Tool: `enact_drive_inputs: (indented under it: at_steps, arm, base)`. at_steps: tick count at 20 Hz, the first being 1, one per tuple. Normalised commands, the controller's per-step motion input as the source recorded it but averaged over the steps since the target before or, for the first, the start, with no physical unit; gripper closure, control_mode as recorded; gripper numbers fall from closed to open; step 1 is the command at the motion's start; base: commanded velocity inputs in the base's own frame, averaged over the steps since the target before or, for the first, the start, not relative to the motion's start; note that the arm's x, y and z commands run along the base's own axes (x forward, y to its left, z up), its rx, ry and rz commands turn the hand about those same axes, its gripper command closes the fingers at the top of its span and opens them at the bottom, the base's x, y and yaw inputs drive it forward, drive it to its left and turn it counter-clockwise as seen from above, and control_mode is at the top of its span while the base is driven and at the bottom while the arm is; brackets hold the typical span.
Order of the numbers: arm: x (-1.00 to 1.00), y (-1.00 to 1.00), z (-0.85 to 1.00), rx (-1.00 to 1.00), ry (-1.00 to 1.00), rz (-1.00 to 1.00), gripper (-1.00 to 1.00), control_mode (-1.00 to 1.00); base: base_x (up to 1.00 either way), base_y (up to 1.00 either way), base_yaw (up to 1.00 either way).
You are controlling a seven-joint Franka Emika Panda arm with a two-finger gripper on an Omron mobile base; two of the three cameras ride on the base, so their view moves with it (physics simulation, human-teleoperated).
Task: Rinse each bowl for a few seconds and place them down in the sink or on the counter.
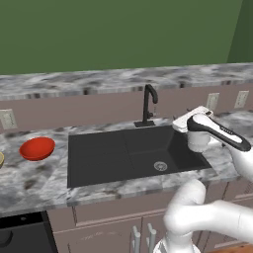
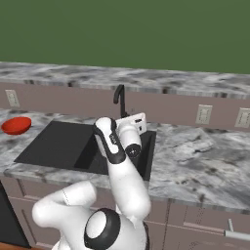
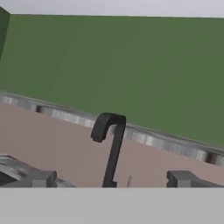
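Observation:
The red bowl (image 1: 37,148) (image 2: 16,125) sits upright on the counter (image 1: 29,183) left of the sink (image 1: 99,163) (image 2: 53,146). A sliver of the tan bowl (image 1: 1,159) shows at the left edge of the left base view. My gripper (image 3: 113,179) is open with nothing between its fingertips (image 3: 41,178). It hangs above the sink's right end, well away from both bowls, and looks level toward the black faucet (image 3: 111,144) (image 1: 149,101) and the wall behind it.
A marbled backsplash ledge (image 1: 123,79) runs along the green wall. Wall outlets (image 1: 212,101) (image 2: 203,114) sit on the mauve panel right of the faucet. A silver drain (image 1: 160,166) lies in the basin. Counter stretches to the right (image 2: 205,161).

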Motion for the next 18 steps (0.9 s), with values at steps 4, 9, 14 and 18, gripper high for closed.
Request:
enact_drive_inputs:
  at_steps: [4,9,14,18]
  arm:
    - [0.25,0.03,-0.09,0.0,-0.04,0.0,-1.0,-1.0]
    - [0.33,0.04,-0.07,0.0,0.0,0.0,-1.0,-1.0]
    - [0.4,0.0,-0.04,0.01,0.0,0.0,-1.0,-1.0]
    - [0.33,-0.02,0.0,0.03,0.04,0.0,-1.0,-1.0]
  base:
    - [0.0,0.0,0.0]
    - [0.0,0.0,0.0]
    - [0.0,0.0,0.0]
    - [0.0,0.0,0.0]
